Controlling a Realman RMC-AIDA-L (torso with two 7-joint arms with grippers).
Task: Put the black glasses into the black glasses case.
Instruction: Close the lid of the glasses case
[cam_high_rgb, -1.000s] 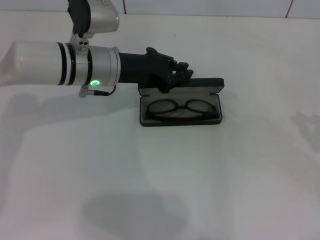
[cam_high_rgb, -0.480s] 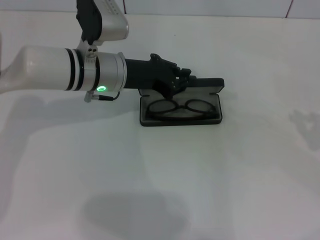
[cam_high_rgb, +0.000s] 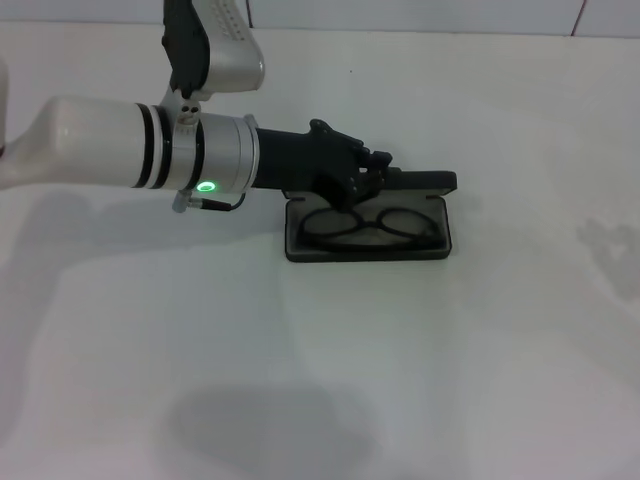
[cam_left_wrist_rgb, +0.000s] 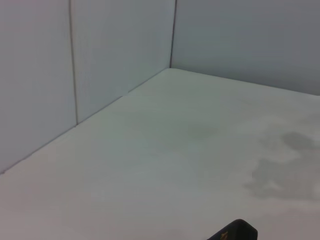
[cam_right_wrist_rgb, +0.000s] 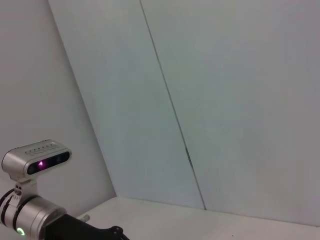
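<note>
Glasses (cam_high_rgb: 366, 222) lie flat inside the open case (cam_high_rgb: 368, 243), long axis across, just below the left hand (cam_high_rgb: 372, 172). Thin black frame, oval clear lenses, pale lining beneath. Case is hard, black, round-cornered; its lid (cam_high_rgb: 420, 182) stands at the hand's fingertips, likely to be closed next. Hand's grip state: cannot tell. Matte white tabletop (cam_high_rgb: 400, 360). Right hand not seen.

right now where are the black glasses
In the head view, the thin black-framed glasses lie inside the open rectangular black hard case, mid-table, just below the left pincer at its lid.
</note>
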